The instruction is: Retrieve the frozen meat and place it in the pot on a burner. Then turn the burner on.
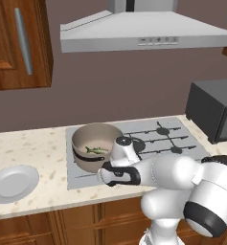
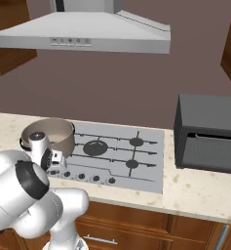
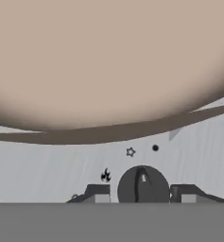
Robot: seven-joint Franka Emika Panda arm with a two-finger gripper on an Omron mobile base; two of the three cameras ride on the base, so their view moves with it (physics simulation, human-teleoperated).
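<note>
The pot (image 1: 93, 136) stands on the front left burner of the stove (image 1: 175, 143). Inside it lies the frozen meat (image 1: 96, 150), a small silvery-green fish. My hand reaches down in front of the pot to the stove's front edge. In the hand view my gripper (image 3: 141, 194) is at a round dark burner knob (image 3: 142, 185), with one fingertip close on each side of it and a flame mark just to its left. The pot's tan wall (image 3: 108, 61) rises right behind the knob. From the right, the pot (image 2: 56, 131) shows beyond my hand.
A round grey-white plate (image 1: 13, 183) lies on the counter left of the stove. A dark microwave (image 2: 207, 132) stands to the right. More knobs (image 2: 95, 178) line the stove's front edge. The range hood (image 1: 143, 31) hangs above.
</note>
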